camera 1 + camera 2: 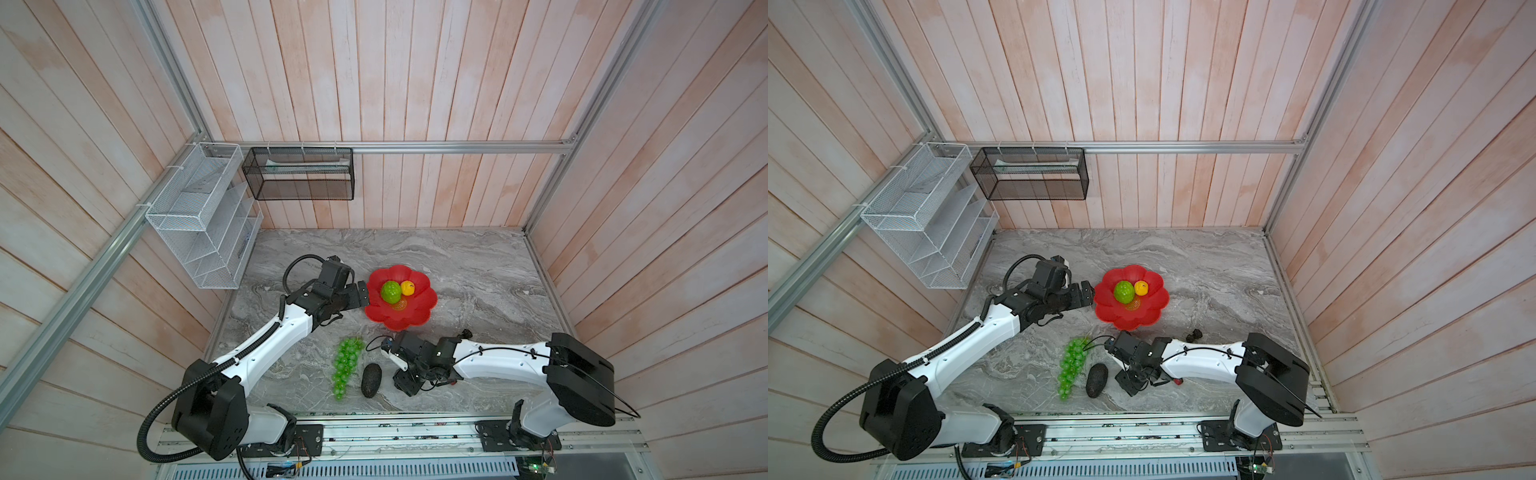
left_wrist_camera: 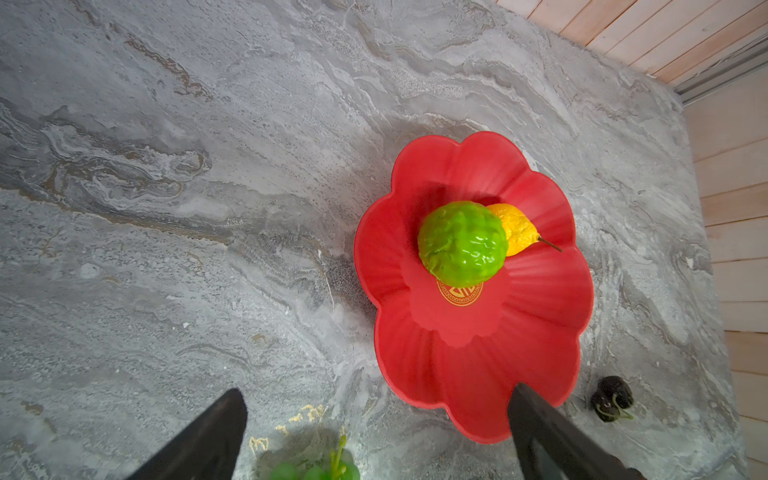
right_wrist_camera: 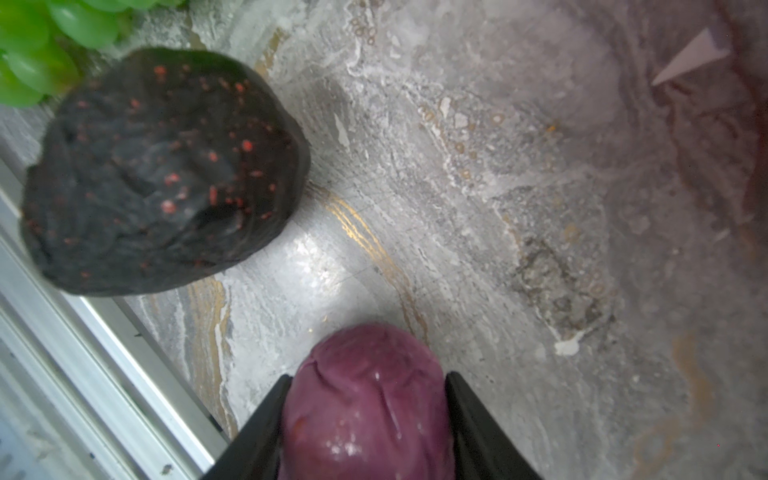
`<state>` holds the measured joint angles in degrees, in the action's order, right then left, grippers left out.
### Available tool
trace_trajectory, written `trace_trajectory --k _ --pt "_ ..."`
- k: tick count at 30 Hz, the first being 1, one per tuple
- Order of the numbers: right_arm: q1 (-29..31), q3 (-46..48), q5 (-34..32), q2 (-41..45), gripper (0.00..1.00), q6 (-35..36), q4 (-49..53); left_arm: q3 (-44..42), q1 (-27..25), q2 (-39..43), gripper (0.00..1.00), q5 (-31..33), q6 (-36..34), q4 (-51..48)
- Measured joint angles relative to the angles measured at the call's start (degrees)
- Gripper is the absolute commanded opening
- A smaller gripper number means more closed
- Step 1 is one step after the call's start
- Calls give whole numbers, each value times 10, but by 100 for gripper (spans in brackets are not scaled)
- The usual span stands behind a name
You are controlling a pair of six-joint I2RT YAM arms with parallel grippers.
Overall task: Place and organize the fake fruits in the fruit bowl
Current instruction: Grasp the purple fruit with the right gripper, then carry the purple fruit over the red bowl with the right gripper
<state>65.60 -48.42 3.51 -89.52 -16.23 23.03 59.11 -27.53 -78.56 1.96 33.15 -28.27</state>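
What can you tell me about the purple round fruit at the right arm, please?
The purple round fruit shows only in the right wrist view: glossy, wrinkled, plum-coloured skin, plastic-looking. It sits between the two black fingers of the right tool, both against its sides. The dark avocado lies nearby, apart from it. Whether it rests on the table cannot be told.

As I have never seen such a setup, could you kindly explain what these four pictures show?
Two robot arms stand at a marble table. Two pictures look down from overhead; the other two come from cameras on the wrists. A red fruit bowl holds a bumpy green ball and a yellow fruit. A grape bunch, an avocado and black berries lie on the table. The left gripper is open beside the bowl; the right gripper is closing on a purple fruit.
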Motion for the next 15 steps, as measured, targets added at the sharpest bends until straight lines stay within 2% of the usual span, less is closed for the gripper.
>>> trace_trajectory --k 2,8,15 --pt "0 0 0 0 42 2 0 0 0 1 100 0 1 0" --pt "-16 -14 0 38 42 3 29 0 2 7 100 3 1 -3" --pt "-120 -104 -11 90 43 23 36 9 19 17 99 23 -10 -18"
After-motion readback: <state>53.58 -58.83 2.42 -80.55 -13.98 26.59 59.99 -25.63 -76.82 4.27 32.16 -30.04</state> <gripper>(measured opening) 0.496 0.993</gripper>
